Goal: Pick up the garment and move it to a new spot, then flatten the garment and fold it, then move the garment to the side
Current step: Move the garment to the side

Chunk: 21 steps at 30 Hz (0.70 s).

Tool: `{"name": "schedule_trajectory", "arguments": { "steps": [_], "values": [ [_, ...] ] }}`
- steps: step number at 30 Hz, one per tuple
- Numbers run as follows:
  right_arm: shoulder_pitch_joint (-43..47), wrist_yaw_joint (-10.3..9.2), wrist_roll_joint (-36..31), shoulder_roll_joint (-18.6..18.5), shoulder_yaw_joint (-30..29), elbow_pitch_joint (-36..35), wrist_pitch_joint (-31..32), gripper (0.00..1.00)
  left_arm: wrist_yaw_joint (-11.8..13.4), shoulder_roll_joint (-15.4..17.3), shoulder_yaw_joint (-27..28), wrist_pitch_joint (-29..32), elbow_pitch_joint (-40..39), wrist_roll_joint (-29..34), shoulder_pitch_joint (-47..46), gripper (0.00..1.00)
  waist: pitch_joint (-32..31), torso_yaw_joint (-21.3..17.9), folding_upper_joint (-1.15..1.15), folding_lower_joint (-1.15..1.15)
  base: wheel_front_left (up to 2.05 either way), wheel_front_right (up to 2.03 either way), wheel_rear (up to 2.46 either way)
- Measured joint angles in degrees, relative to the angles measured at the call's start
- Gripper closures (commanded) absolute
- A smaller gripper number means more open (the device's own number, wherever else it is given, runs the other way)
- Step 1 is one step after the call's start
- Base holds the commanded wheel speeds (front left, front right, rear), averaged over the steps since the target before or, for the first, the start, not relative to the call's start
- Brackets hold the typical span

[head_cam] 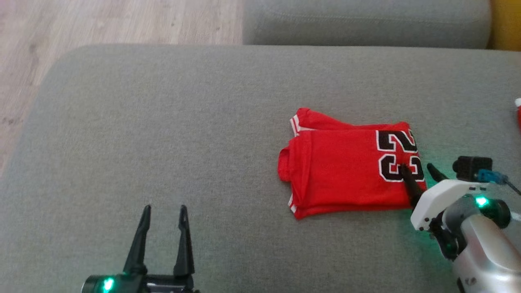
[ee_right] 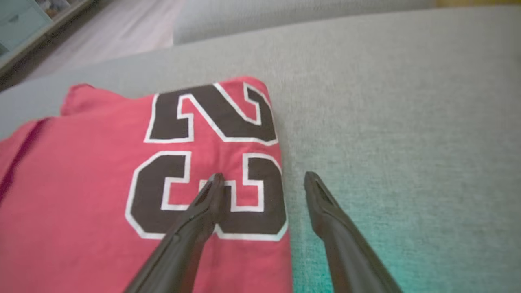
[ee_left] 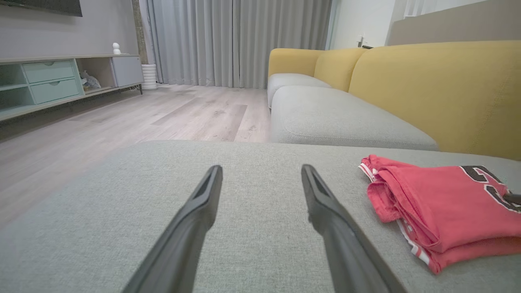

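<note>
One garment: red folded jersey (head_cam: 342, 175) of thin cloth, with a black 23 edged in white, lying flat right of centre in the head view on the grey woven sofa cushion (head_cam: 163, 122).
Left fingers (head_cam: 142, 240): long and dark, spread apart and holding nothing, at the lower left of the head view over bare cushion, well apart from the jersey.
Right fingers (head_cam: 409, 183): spread apart at the lower right, straddling the jersey's right edge (one over the 3, the other over grey cushion just beside the cloth); whether a tip touches the fabric, I cannot tell.
Surroundings: pale wooden floor (head_cam: 101, 20) at the upper left; yellow sofa back (ee_left: 427, 89) at the upper right of the left wrist view.
</note>
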Motion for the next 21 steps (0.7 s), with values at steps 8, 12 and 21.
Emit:
{"name": "schedule_trajectory", "arguments": {
  "steps": [8, 12, 21],
  "values": [
    [-2.25, 0.0, 9.64, -2.47, 8.0, 0.49, 5.67, 1.0, 0.55, -0.01, -0.9, 0.0, 0.75, 0.91, -1.29, 0.0, 1.49, 0.85, 0.0, -0.01, 0.0, 0.0, 0.0],
    [-2.76, 0.01, 8.62, -6.45, 10.34, -0.74, 3.59, 1.0, 1.03, -0.01, -0.86, 0.0, 0.54, 1.44, -1.29, 0.0, 2.21, -0.78, 0.0, -0.01, 0.0, 0.0, 0.0],
    [-9.75, 0.01, 4.04, -17.48, 7.49, -6.15, 3.7, 1.0, 1.22, -0.02, -0.92, 0.0, -1.74, 0.56, -5.63, 0.0, 6.56, -7.24, 0.0, -0.01, 0.0, 0.0, 0.0]
  ]
}}
